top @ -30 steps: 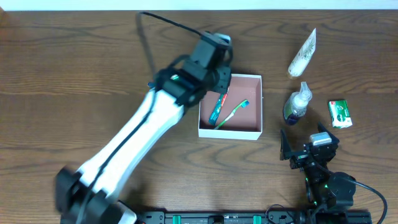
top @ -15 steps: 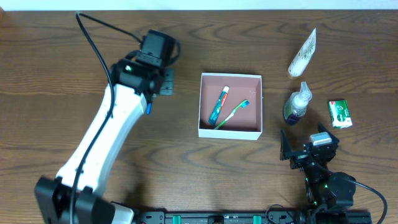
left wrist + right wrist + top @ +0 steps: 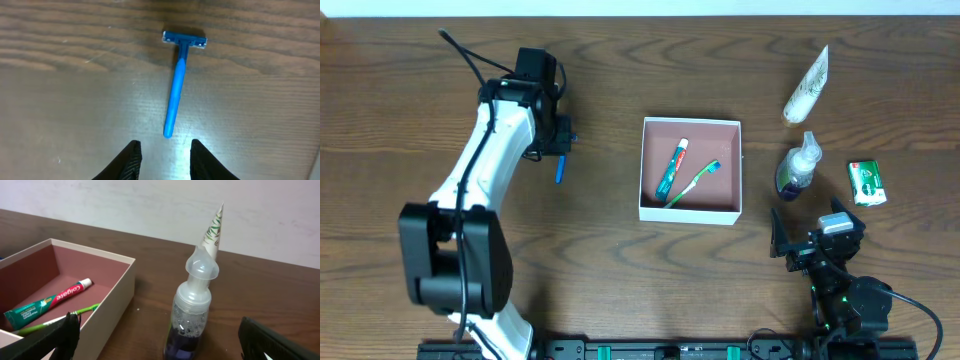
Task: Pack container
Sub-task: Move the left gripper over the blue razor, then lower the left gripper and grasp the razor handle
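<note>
The left gripper is hovering released and empty, just short of the blue razor, left of counter centre. The right gripper is sitting spread wide near the front right corner. The container is lying mid-counter, holding toothpaste and a toothbrush.

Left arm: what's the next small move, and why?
Probably ease the left gripper forward and down over the blue razor handle, then close. Its jaws are open and empty, the handle's end lies just ahead of the gap, and the razor lies on the table outside the container, which holds a toothpaste tube and toothbrush.
</note>
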`<state>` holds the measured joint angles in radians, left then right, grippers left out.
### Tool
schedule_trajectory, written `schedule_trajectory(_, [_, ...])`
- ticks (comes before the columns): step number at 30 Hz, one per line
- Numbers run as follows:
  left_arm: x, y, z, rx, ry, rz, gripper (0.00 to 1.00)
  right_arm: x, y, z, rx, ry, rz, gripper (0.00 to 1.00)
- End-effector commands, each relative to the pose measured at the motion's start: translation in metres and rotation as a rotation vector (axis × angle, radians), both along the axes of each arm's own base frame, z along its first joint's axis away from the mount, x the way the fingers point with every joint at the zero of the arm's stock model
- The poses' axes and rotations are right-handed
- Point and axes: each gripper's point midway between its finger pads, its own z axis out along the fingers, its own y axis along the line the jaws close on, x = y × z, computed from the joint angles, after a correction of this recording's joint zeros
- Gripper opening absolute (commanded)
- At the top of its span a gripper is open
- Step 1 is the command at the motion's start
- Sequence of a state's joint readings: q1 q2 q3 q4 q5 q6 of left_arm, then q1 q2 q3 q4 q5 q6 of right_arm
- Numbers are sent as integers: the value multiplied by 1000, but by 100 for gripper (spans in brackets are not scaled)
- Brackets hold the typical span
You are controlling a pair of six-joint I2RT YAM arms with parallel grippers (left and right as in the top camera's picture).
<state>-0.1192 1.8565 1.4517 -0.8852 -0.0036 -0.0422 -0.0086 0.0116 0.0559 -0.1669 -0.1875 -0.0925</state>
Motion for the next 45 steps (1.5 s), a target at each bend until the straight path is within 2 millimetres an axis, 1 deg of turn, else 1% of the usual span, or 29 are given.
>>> schedule_trajectory(1, [1,-3,-12,-5,25,-78,34,0,-1,-1,-9,-3,-3,99])
schedule_trajectory(7, [7,-4,-32,-4,46,-79,34,0,-1,-1,-9,-3,-2,99])
schedule_trajectory(16, [2,-3,-64,2,126,-79,34,0,-1,-1,-9,-3,-2,99])
schedule_trajectory(22, [4,-3,-67,1,120,-79,34,0,-1,-1,-9,-3,-2,99])
schedule_trajectory(27, [7,-11,-67,-41,110,-86,34,0,-1,-1,-9,-3,-2,99])
schedule_trajectory(30, [7,-11,-70,-42,104,-86,34,0,-1,-1,-9,-3,-3,99])
schedule_trajectory(32, [6,-11,-72,-41,106,-86,35,0,-1,-1,-9,-3,-2,99])
schedule_trajectory(36, [2,-10,-77,-38,114,-89,34,0,-1,-1,-9,-3,-2,99])
schedule_trajectory(45, [5,-10,-78,-38,105,-93,34,0,-1,-1,-9,-3,-3,99])
